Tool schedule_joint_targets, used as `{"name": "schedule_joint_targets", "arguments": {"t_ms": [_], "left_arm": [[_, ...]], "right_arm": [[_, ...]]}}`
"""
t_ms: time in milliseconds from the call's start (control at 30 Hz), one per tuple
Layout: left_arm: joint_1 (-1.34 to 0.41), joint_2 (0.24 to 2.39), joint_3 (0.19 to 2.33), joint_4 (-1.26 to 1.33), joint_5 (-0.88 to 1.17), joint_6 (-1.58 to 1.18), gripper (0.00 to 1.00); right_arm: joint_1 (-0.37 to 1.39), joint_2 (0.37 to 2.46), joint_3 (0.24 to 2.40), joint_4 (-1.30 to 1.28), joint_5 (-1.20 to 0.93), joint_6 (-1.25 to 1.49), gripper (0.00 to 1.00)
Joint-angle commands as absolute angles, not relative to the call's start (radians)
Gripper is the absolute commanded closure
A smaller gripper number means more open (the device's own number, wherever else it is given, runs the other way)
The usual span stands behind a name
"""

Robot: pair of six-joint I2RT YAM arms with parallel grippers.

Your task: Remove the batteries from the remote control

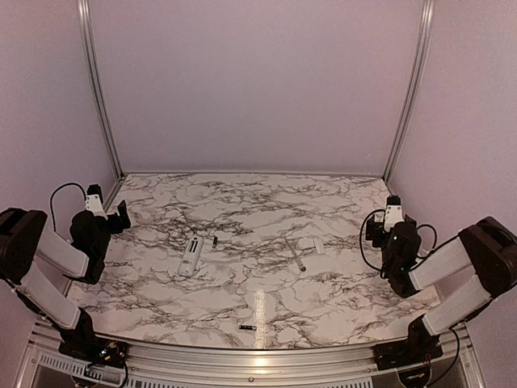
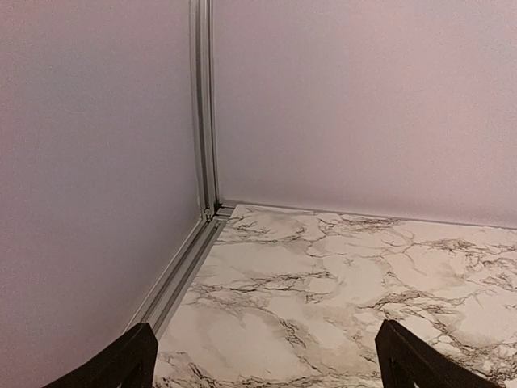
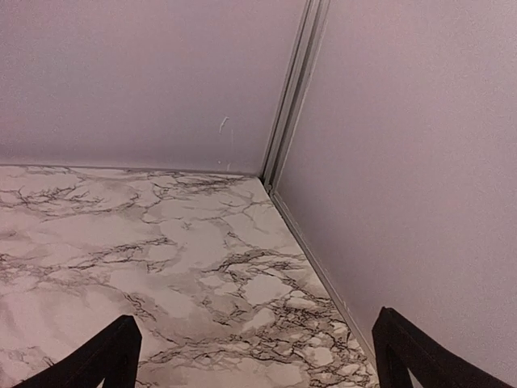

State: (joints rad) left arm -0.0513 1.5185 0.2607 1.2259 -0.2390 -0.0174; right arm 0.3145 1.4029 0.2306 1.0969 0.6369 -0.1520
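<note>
The white remote control (image 1: 191,255) lies on the marble table left of centre. One small dark battery (image 1: 215,241) lies just right of its far end. A second dark battery (image 1: 247,327) lies near the front edge. My left gripper (image 1: 119,215) is open and empty at the far left, well left of the remote. My right gripper (image 1: 380,228) is open and empty at the far right. In the wrist views, the left fingers (image 2: 121,365) and the right fingers (image 3: 105,360) stand wide apart over bare marble; no task object shows there.
A thin grey pen-like stick (image 1: 296,257) lies right of centre. A small white flat cover piece (image 1: 317,243) lies beside it. Aluminium posts (image 1: 98,89) and purple walls close the back and sides. A metal rail (image 1: 242,349) runs along the front edge.
</note>
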Motion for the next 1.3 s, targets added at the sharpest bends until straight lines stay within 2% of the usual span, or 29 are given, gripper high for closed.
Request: {"name": "schedule_joint_targets", "arguments": {"t_ms": [0, 133, 300, 400, 467, 533, 1267], "left_arm": [[-0.048, 1.528, 0.25, 1.249, -0.226, -0.02, 0.01], [-0.048, 1.528, 0.25, 1.249, -0.226, -0.02, 0.01], [-0.048, 1.528, 0.25, 1.249, -0.226, -0.02, 0.01], [-0.048, 1.528, 0.25, 1.249, -0.225, -0.02, 0.01], [-0.048, 1.528, 0.25, 1.249, -0.225, -0.02, 0.01], [-0.048, 1.528, 0.25, 1.249, -0.226, -0.02, 0.01], [-0.048, 1.528, 0.25, 1.249, -0.226, -0.02, 0.01]], "right_arm": [[0.308, 1.518, 0.21, 1.416, 0.641, -0.255, 0.01], [0.237, 1.585, 0.21, 1.491, 0.567, -0.224, 0.02], [0.122, 1.549, 0.226, 1.36, 0.337, -0.128, 0.02], [0.066, 1.603, 0.232, 1.395, 0.192, -0.102, 0.02], [0.062, 1.582, 0.237, 1.335, 0.169, -0.099, 0.02], [0.062, 1.606, 0.227, 1.398, 0.172, -0.108, 0.02], [0.062, 1.6, 0.23, 1.382, 0.167, -0.109, 0.02]]}}
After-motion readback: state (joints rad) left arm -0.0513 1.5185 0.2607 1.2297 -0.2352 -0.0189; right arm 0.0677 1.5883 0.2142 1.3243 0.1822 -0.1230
